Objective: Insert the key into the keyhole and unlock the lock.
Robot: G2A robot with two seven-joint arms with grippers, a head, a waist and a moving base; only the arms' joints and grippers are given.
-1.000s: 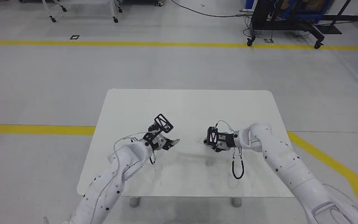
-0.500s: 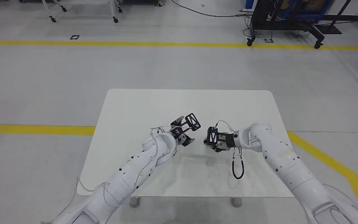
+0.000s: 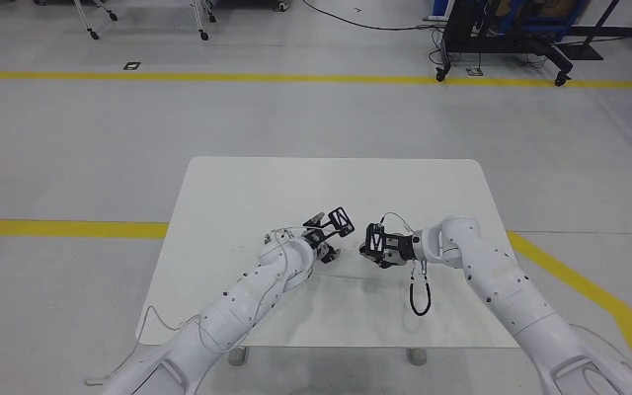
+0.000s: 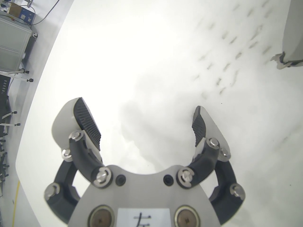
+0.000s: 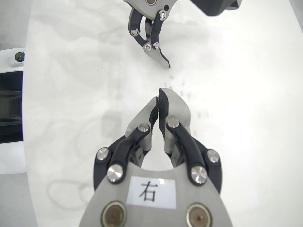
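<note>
My left gripper (image 4: 139, 112) stands open over the white table (image 3: 247, 197), with nothing but bare tabletop between its ribbed pads. My right gripper (image 5: 158, 95) is shut, pads pressed together, and I see nothing held in it. In the top view the two meet near the table's middle, left gripper (image 3: 329, 250) and right gripper (image 3: 361, 249) tip to tip with a small gap. The right wrist view shows the left gripper (image 5: 161, 58) just beyond my right fingertips. A right fingertip (image 4: 280, 61) shows at the edge of the left wrist view.
Faint dark scuff marks (image 4: 236, 48) dot the tabletop between the grippers. A black cable loop (image 3: 420, 291) hangs from the right forearm over the table. Yellow floor lines (image 3: 79, 228) run past the table; a wheeled rack (image 3: 504, 39) stands far behind.
The left arm has swung right from the table's left-middle to a spot close in front of the right gripper, and its gripper is still open. The right arm has not moved.
</note>
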